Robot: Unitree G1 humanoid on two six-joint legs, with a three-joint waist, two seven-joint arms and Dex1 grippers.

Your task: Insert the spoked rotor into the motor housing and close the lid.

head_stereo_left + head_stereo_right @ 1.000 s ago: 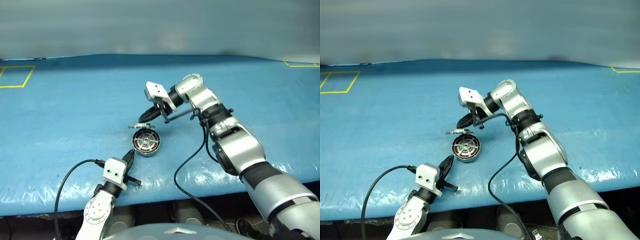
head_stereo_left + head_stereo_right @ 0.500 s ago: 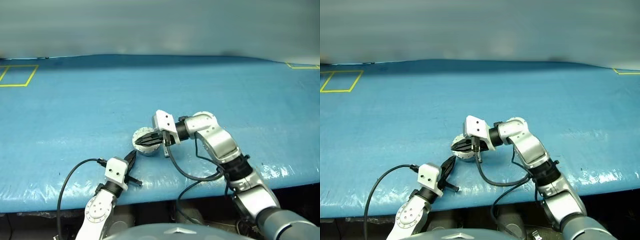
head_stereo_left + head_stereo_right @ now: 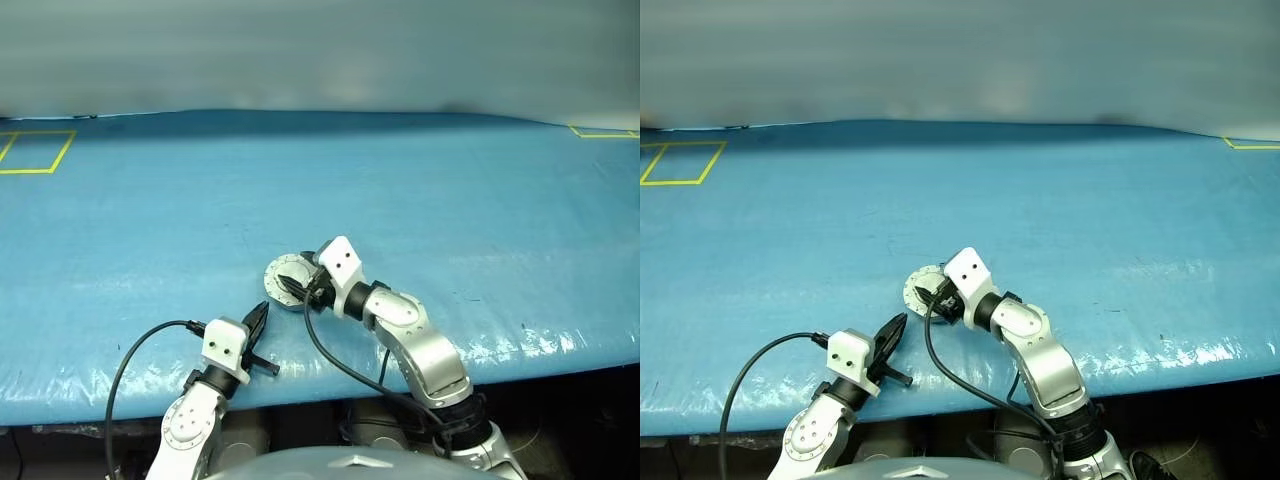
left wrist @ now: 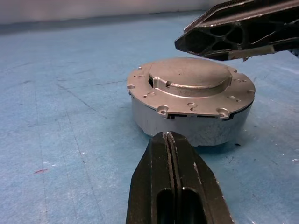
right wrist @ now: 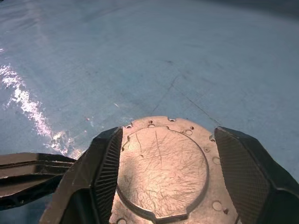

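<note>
The motor housing (image 4: 187,125) sits on the blue table near its front edge, with the plain grey lid (image 4: 191,77) lying flat and shut on top. The spoked rotor is hidden. My right gripper (image 5: 169,134) is open, one finger (image 5: 100,161) on each side of the lid (image 5: 163,168), hovering just over it. One of these fingers (image 4: 238,28) shows above the housing's far side. My left gripper (image 4: 168,136) is shut and empty, pointing level at the housing's near wall a short way off. From the head, the housing (image 3: 284,270) lies between the left gripper (image 3: 262,312) and the right gripper (image 3: 298,286).
The table (image 3: 450,190) has a wrinkled blue cover. Yellow tape marks lie at the far left (image 3: 35,150) and the far right (image 3: 605,130). A black cable (image 3: 140,345) loops from my left wrist. The table's front edge (image 3: 520,375) runs close below the housing.
The lid, standing open behind the housing a second ago, now lies shut. My right arm swung down and back over it, and its gripper went from shut to open. The left gripper kept still.
</note>
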